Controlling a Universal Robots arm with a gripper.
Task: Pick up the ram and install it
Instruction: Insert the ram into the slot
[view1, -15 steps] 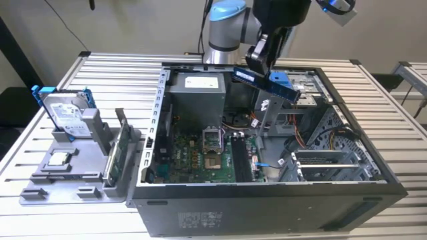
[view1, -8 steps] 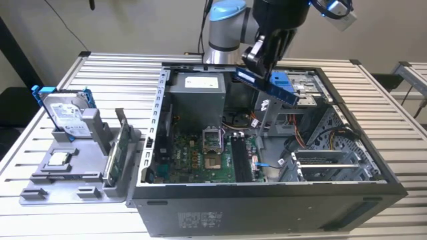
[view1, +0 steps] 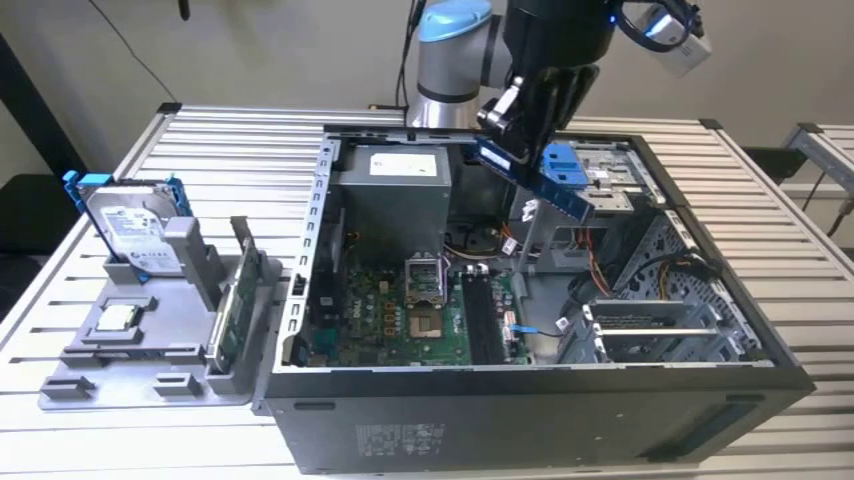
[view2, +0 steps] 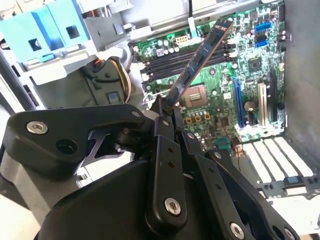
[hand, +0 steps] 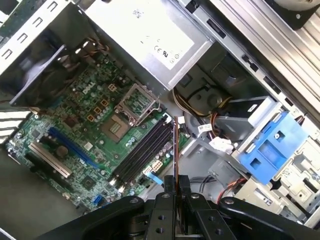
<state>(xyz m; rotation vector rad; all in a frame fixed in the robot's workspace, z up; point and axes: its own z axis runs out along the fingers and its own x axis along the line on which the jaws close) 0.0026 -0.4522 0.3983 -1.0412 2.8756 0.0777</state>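
Above the open computer case, which lies on its side on the slatted table, the gripper hangs with its fingers pinched together on the middle of the ram. The stick is held tilted in the air, one end slanting down toward the exterior view's right, in front of the blue bracket.

Inside the case the green motherboard covers the floor. The grey power supply stands at the far end, and the black memory slots run side by side next to the processor socket. In the second wrist view the ram points out from the gripper over those slots, well apart from them. Off to the exterior view's left, a grey holder carries a hard drive standing upright in its blue frame and a green circuit board on edge.

The case walls rise all around the board, and the space over the slots is open from above.

In the first wrist view the ram is edge-on, a thin dark line rising from the gripper. Its clamped middle is buried between the fingers, and the arm's upper part is cut off in the exterior view.
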